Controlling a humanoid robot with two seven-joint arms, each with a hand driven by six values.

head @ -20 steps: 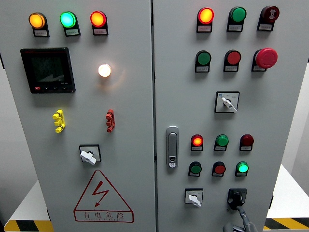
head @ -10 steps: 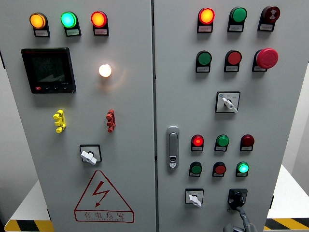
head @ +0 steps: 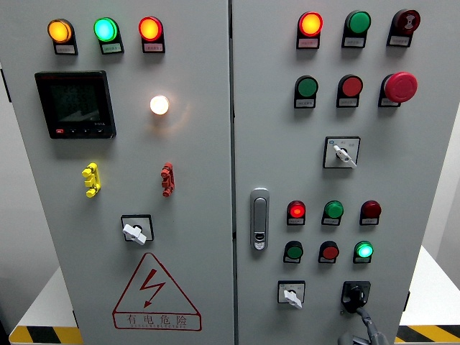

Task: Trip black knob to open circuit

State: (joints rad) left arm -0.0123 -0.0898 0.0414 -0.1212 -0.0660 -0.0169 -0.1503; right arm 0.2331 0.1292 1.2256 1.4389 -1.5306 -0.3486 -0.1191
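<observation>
right hand (head: 363, 332) | bottom edge, one finger raised | touching black knob (head: 354, 295)

Right robot hand (head: 364, 332) entered frame at bottom edge, right of middle. Only grey upper portion was visible; remainder was cut off by frame edge. One slim finger (head: 367, 320) extended upward and slightly left, tip just below black knob (head: 355, 295). Finger curl of remaining digits could not be determined. Left arm was out of view.

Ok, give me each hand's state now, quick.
Left hand: not in view.
Right hand: at the bottom edge, one finger reaching up to the black knob; open or closed cannot be told.
</observation>
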